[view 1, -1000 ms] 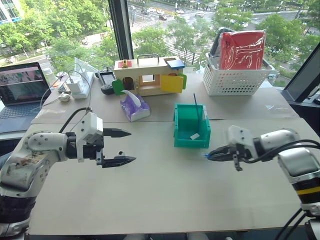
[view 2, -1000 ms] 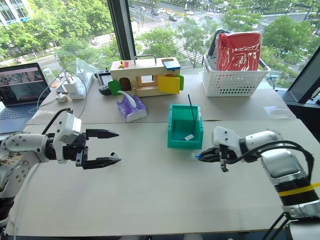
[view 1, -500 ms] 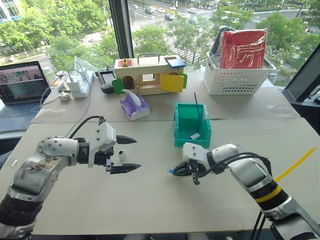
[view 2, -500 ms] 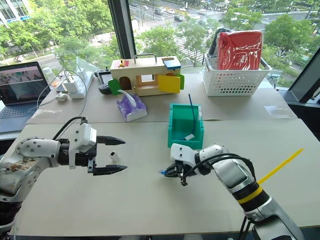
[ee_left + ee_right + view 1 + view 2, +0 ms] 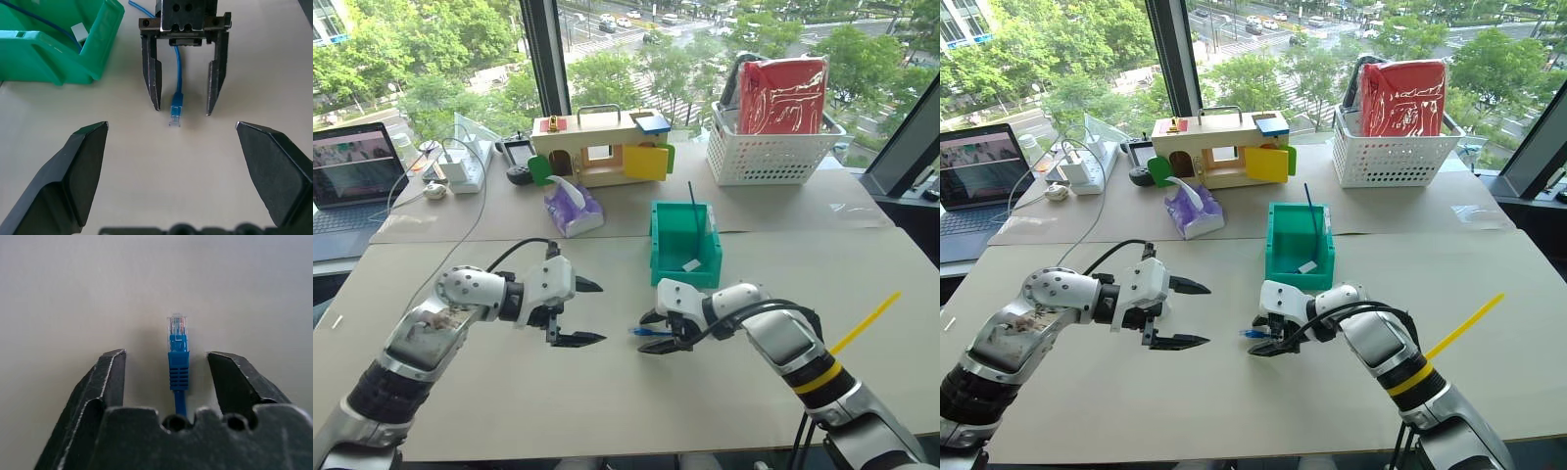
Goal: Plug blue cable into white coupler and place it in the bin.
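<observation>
Blue cable [image 5: 176, 83] partly hidden behind open right hand [image 5: 182, 111]

The left gripper [image 5: 171, 147] has its two black fingers spread wide over the pale table [image 5: 146, 171]. Facing it, the right gripper [image 5: 182, 110] stands open around the blue cable [image 5: 177, 73], whose clear plug lies on the table (neither finger touches it). The green bin [image 5: 58, 54] sits beside.

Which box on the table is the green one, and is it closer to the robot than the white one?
The bin, a small open teal-green box, is the green one. It sits nearer the robot than the white lattice basket by the window.
</observation>
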